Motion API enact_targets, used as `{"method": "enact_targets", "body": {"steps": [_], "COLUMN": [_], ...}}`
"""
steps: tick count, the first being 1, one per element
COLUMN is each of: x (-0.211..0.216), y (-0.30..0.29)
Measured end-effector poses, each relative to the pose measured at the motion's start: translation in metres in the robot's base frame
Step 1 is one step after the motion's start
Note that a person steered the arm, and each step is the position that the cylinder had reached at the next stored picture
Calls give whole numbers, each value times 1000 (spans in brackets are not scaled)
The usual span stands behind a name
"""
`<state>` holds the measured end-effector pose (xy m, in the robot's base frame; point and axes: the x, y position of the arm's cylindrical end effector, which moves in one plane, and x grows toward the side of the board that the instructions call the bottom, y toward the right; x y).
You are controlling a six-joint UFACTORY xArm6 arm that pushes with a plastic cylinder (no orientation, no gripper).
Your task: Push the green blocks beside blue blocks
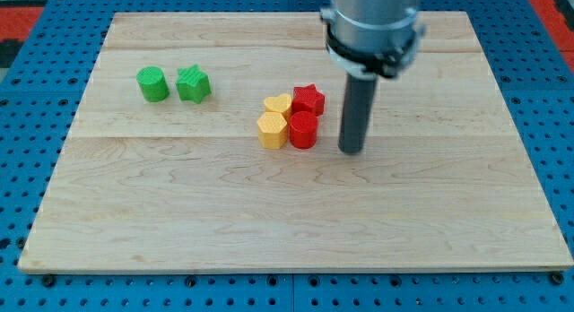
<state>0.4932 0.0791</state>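
A green cylinder block [152, 83] and a green star block [193, 84] sit side by side at the upper left of the wooden board [179, 213]. No blue block shows anywhere in the view. My tip [352, 151] rests on the board near the middle, just right of a cluster of red and yellow blocks and far to the right of the green blocks. The arm's grey body hides part of the board's top edge.
The cluster holds a yellow heart block [279, 104], a red star block [308, 99], a yellow hexagon block [272, 130] and a red cylinder block [303, 130], all touching. A blue perforated table [36, 97] surrounds the board.
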Motion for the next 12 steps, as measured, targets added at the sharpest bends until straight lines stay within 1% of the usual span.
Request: {"method": "enact_targets", "body": {"steps": [1, 2, 3, 4, 5, 6, 7, 8, 9, 10, 11, 12], "x": [47, 49, 30, -19, -80, -117, -126, -126, -131, -164, -167, -196], "y": [-65, -171, -245, -295, -318, -326, -267, -191, -143, -151, -173, -187]}}
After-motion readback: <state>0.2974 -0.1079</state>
